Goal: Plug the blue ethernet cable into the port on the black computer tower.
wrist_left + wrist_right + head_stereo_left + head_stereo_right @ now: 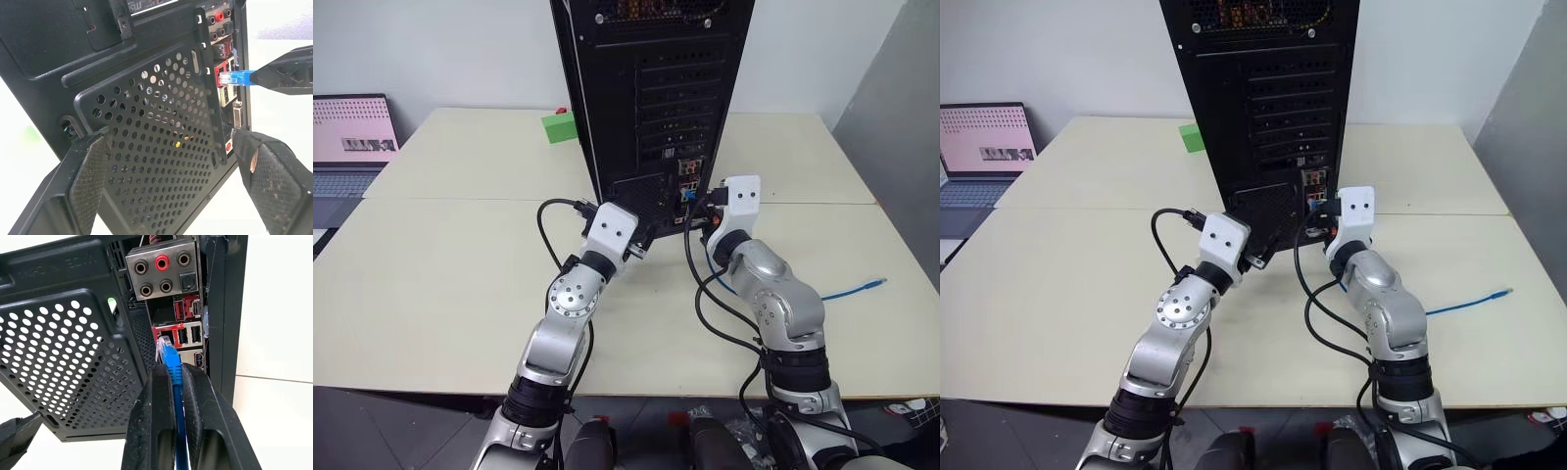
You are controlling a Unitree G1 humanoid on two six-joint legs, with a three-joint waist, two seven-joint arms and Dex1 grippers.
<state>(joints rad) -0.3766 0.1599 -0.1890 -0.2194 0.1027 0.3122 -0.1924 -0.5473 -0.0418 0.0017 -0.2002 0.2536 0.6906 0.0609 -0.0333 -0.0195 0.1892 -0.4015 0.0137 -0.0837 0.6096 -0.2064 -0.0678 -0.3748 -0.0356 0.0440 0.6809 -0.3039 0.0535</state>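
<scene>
We hold the blue ethernet cable [172, 363] clenched between the fingers of our right gripper [172, 382], just behind its clear plug, which sits at the red-framed port [168, 335] low on the back of the black computer tower [656, 88]; whether the plug is fully seated we cannot tell. The rest of the cable trails over the table [450, 264] to our right, its far plug lying free. Our left gripper [171, 166] stands released, fingers spread either side of the tower's perforated panel [161, 132], holding nothing. Audio jacks [161, 271] sit above the port. A green block [559, 127] stands behind the tower, partly hidden by it, and a laptop [350, 147] is cut off at the left edge.
</scene>
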